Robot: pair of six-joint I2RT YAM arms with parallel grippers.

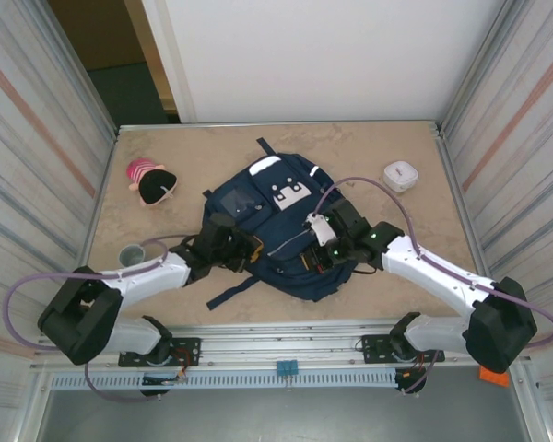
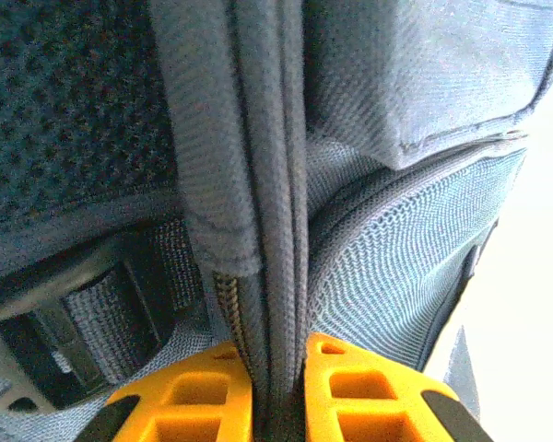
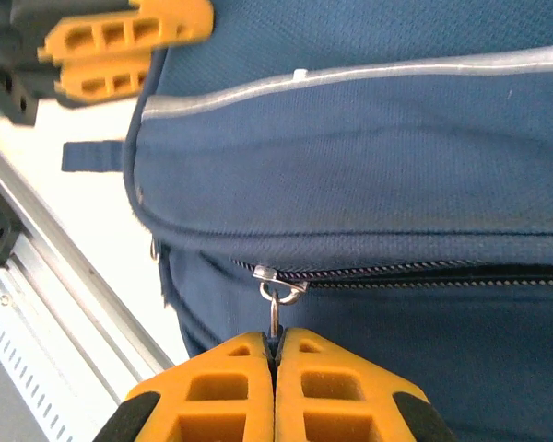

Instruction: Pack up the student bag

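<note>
The student bag (image 1: 275, 216), navy blue with white patches, lies flat in the middle of the table. My left gripper (image 1: 246, 249) is at the bag's lower left side. In the left wrist view its orange fingers (image 2: 350, 391) are pinched on an upright fold of the bag's fabric (image 2: 272, 230) beside a zip edge. My right gripper (image 1: 319, 259) is at the bag's lower right. It is shut on the metal zipper pull (image 3: 274, 318), which hangs from the slider (image 3: 278, 276). To the right of the slider the two rows of zip teeth (image 3: 424, 274) lie slightly apart.
A pink and black plush toy (image 1: 149, 181) lies at the back left. A small white box (image 1: 401, 175) sits at the back right. A small grey cup (image 1: 131, 254) stands near my left arm. Metal walls close both sides. The table's rail (image 3: 64, 249) runs close below the bag.
</note>
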